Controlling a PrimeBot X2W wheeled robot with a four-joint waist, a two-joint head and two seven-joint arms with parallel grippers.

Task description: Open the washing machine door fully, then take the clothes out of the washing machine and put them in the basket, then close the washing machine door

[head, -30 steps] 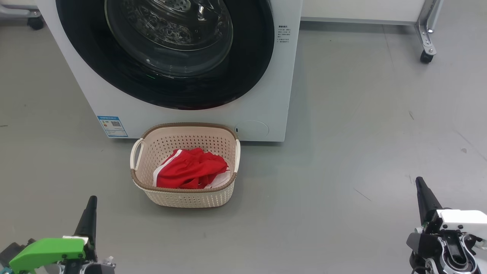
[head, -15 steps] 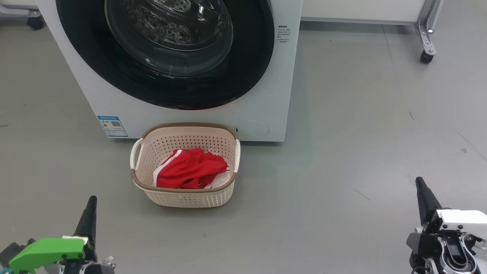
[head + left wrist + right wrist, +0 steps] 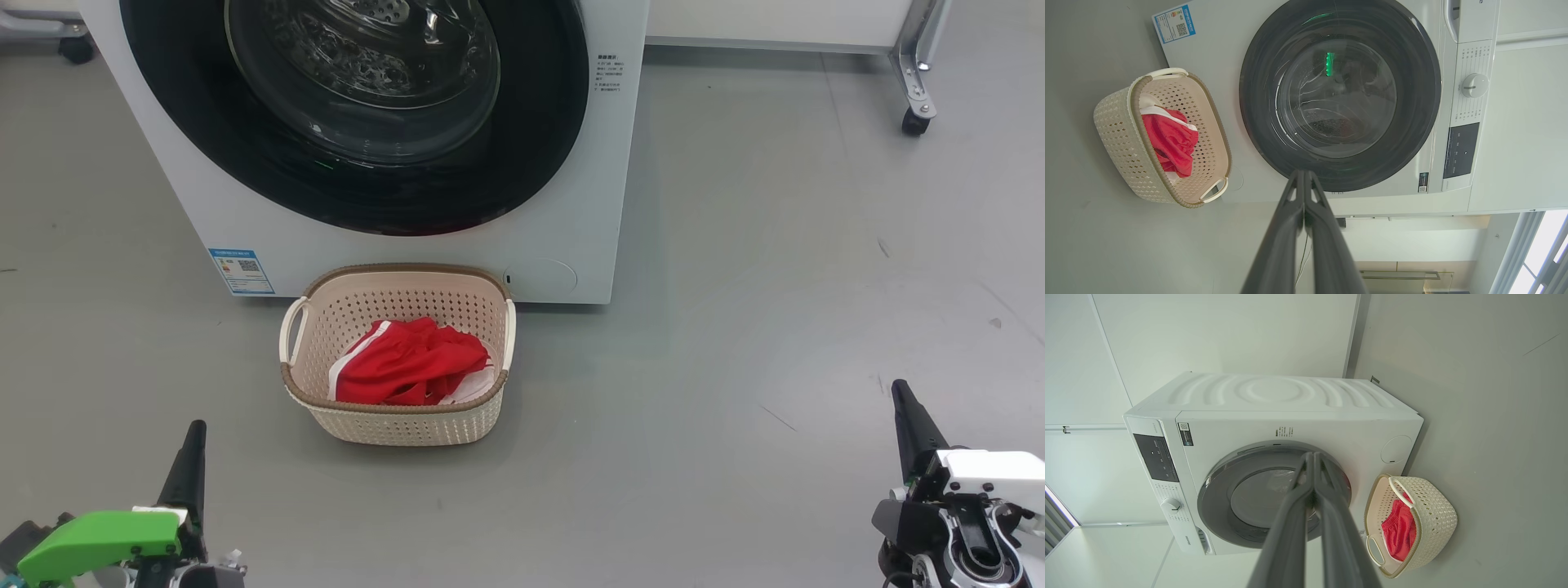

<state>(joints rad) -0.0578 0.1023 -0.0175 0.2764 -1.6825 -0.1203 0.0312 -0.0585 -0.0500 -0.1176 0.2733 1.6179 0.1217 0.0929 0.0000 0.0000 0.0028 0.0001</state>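
Evidently near completion: red clothes lie in the basket, set just before the washing machine for a short carry; door shut; left gripper and right gripper hang clear, jaws pressed together, empty

Head above, wrists sideways, toward washing machine

Lab-like room — washing machine, bare floor, castored frame

You had your left gripper low at left, your right gripper low at right, well apart, each with fingers pressed together.
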